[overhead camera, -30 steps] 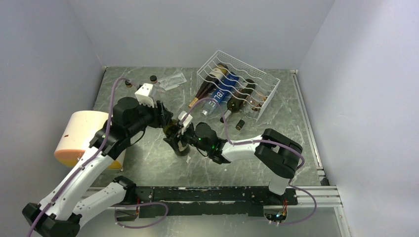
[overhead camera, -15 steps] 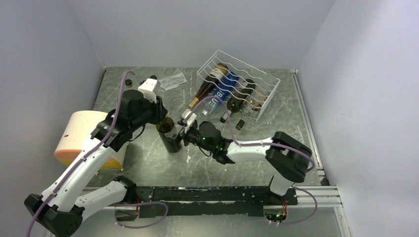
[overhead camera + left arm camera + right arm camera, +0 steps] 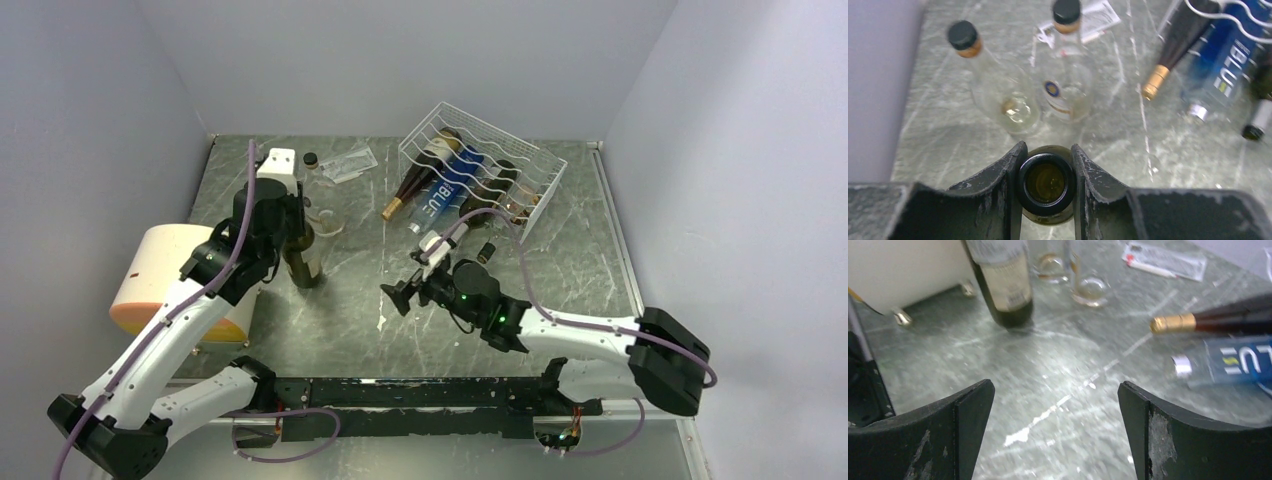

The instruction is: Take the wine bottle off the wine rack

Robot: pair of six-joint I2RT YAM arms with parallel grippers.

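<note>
My left gripper (image 3: pixel 293 228) is shut on the neck of a dark green wine bottle (image 3: pixel 303 262), which stands upright on the table's left side. In the left wrist view the fingers (image 3: pixel 1003 175) clamp its open mouth (image 3: pixel 1046 182). My right gripper (image 3: pixel 398 297) is open and empty at mid-table, apart from the bottle; in the right wrist view (image 3: pixel 1055 405) the bottle (image 3: pixel 1005 290) stands ahead at left. The white wire wine rack (image 3: pixel 540 165) sits at the back right and holds a gold-capped bottle (image 3: pixel 420 170), a blue bottle (image 3: pixel 445 190) and a dark bottle (image 3: pixel 480 205).
A cream cylinder (image 3: pixel 160 275) lies at the left edge, close beside the held bottle. Two clear glass bottles (image 3: pixel 1003 95) (image 3: pixel 1065 85) stand just beyond it. A plastic packet (image 3: pixel 350 163) lies at the back. A small dark cap (image 3: pixel 487 252) lies before the rack.
My left gripper has carried the upright bottle to the left, toward the cylinder. My right gripper has let go of the bottle's base, opened and drawn back to the right.
</note>
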